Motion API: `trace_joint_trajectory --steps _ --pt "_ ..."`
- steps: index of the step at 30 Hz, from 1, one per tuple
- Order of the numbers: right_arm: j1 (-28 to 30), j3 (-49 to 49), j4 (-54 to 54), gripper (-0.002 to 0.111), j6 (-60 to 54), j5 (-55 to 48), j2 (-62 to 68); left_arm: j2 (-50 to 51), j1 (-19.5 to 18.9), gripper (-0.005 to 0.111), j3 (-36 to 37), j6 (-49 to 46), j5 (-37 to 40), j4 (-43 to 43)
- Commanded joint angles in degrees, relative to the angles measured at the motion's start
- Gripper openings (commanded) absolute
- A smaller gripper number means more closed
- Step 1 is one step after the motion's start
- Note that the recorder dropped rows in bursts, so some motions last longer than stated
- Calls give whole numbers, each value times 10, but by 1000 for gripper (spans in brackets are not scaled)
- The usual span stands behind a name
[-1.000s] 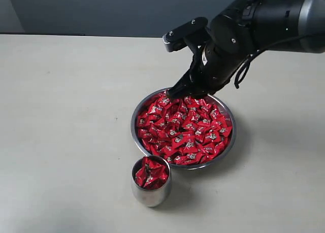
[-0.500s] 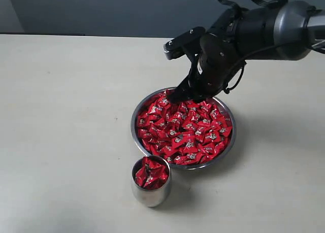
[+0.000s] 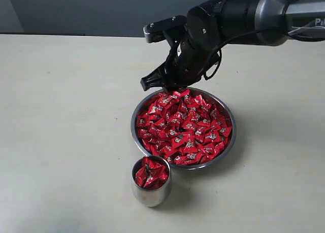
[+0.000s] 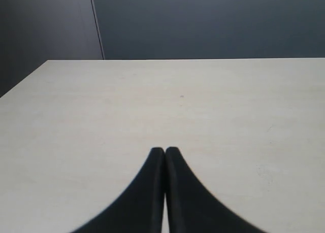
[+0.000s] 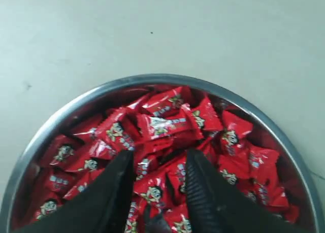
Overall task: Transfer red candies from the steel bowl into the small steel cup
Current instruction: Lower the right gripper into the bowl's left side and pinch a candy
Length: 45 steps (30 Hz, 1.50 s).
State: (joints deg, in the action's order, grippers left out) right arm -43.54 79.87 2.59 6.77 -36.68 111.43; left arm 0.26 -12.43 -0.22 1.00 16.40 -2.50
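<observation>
- Right gripper [image 3: 160, 86] hangs over the far rim of the bowl [image 3: 184, 167] with its jaws apart. I cannot tell whether a candy sits between them.
- Candies [image 3: 185, 129] are heaped in the bowl, and a few more lie in the cup [image 3: 151, 193].
- The cup stands on the bench [image 3: 61, 116], just beside the bowl's near rim.
- Left gripper [image 4: 165, 151] is over the bench, fingers pressed together.

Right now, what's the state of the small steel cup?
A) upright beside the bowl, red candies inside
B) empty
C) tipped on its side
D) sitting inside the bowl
A: in the exterior view the small steel cup stands upright on the table close beside the steel bowl, at its camera-side rim, with red candies showing inside its mouth.
</observation>
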Motion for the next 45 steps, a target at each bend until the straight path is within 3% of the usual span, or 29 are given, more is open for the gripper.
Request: trace_joint_trajectory --steps 1,10,15,23,45 --pt "2 11 -44 34 -88 -2 24 -3 -1 0 2 1 -1 -1" --pt "1 12 -49 34 -160 5 50 -3 -1 0 2 1 -1 -1" --pt "1 12 -96 34 -278 4 50 -3 -1 0 2 1 -1 -1" --pt "1 12 -84 32 -386 17 50 -3 -1 0 2 1 -1 -1" --pt "-22 39 -80 30 -391 -4 84 -3 -1 0 2 1 -1 -1"
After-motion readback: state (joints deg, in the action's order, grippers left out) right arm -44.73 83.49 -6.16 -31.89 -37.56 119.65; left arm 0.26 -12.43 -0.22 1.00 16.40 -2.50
